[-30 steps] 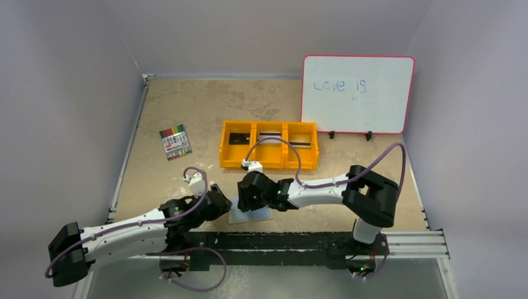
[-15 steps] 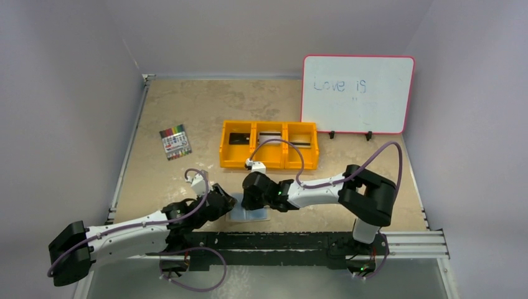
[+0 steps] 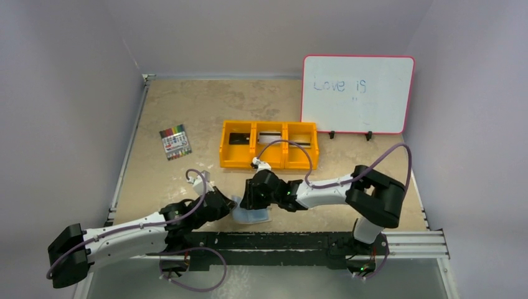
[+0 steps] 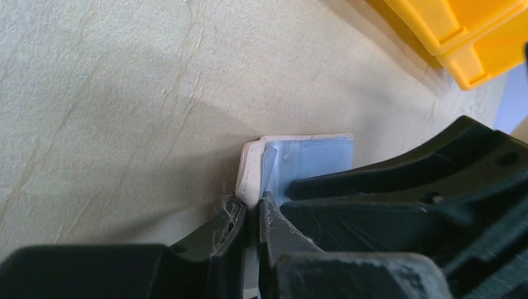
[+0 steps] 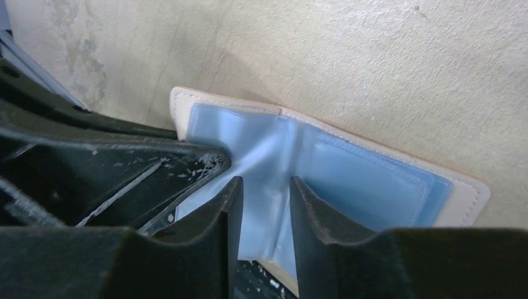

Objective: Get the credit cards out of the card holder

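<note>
Near edge of the table (image 3: 187,106), just ahead of the arm bases: the card holder (image 5: 373,180) lies opened out, light blue inner panels up, tan-beige border showing round them. It sits between my two grippers and well short of the tray.

Left gripper (image 4: 252,208): comes in low from the left. Its jaws are pinched tight on the pale outer edge of the holder, with almost no gap between them. That edge looks raised off the table; its shadow falls underneath.

Right gripper (image 5: 264,187): comes in from the right, over the holder's middle. The blue panel is bunched up into a ridge at the fold, and the two fingers (image 5: 231,205) stand apart on either side of that ridge. I read this as not gripping the holder's inner panel. The far half of the holder lies flat on the table.

I cannot see any card in the holder's pockets from either wrist view.

Further out: the orange tray (image 3: 269,165) has three compartments, each holding a flat item.

Left of the tray, well apart: a pack of markers (image 3: 175,142).

Back right: a whiteboard (image 3: 357,94) stands upright, with faint writing "Love is".
</note>
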Controlling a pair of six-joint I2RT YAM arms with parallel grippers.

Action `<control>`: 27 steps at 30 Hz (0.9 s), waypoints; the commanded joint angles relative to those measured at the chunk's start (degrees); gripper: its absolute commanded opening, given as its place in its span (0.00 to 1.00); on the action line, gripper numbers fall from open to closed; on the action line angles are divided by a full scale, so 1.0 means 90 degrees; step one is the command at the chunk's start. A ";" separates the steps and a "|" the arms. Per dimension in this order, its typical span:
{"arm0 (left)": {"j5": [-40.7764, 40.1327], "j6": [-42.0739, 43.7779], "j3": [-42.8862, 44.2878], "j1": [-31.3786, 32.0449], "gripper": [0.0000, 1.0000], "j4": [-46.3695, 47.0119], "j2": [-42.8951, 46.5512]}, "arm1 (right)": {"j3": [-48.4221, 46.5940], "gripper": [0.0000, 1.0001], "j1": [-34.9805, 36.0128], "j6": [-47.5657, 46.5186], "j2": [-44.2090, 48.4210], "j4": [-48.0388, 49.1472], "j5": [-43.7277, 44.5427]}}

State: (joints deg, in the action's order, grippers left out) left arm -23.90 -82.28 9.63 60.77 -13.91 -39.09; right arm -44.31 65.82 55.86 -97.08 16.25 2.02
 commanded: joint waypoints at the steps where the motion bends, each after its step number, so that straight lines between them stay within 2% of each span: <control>1: -0.0078 0.0248 0.0663 0.0034 0.16 -0.0888 -0.0194 | 0.0010 0.40 0.0011 -0.0089 0.0792 -0.0492 0.0497; 4: -0.0423 0.0432 0.1214 0.0035 0.37 -0.1597 -0.0481 | -0.0152 0.45 0.0011 -0.0058 0.1274 -0.1285 0.1228; 8: -0.0866 0.0791 0.1942 0.0035 0.49 -0.2244 -0.0657 | -0.0077 0.55 0.0011 0.0007 0.2174 -0.2049 0.2214; 12: -0.1441 0.1065 0.2545 0.0035 0.52 -0.2674 -0.0611 | 0.0088 0.68 0.0011 0.0270 0.3154 -0.2754 0.3275; 16: -0.2314 0.1067 0.3310 0.0034 0.64 -0.3381 -0.0546 | 0.0151 0.73 0.0011 0.0364 0.3978 -0.3381 0.4139; 21: -0.3488 0.0799 0.4354 0.0034 0.66 -0.4706 -0.0665 | 0.0164 0.79 0.0011 0.0676 0.4924 -0.4386 0.5119; 25: -0.4305 0.0476 0.5132 0.0027 0.66 -0.5655 -0.0825 | 0.0122 0.82 0.0011 0.0523 0.5541 -0.4708 0.5597; 27: -0.4629 0.0501 0.5470 0.0034 0.67 -0.5968 -0.0862 | 0.0089 0.90 0.0011 0.0368 0.5780 -0.4769 0.5739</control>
State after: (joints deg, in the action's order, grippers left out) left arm -54.61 -76.09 52.42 60.88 -57.30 -46.13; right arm -43.09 65.93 59.75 -48.71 -22.26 45.19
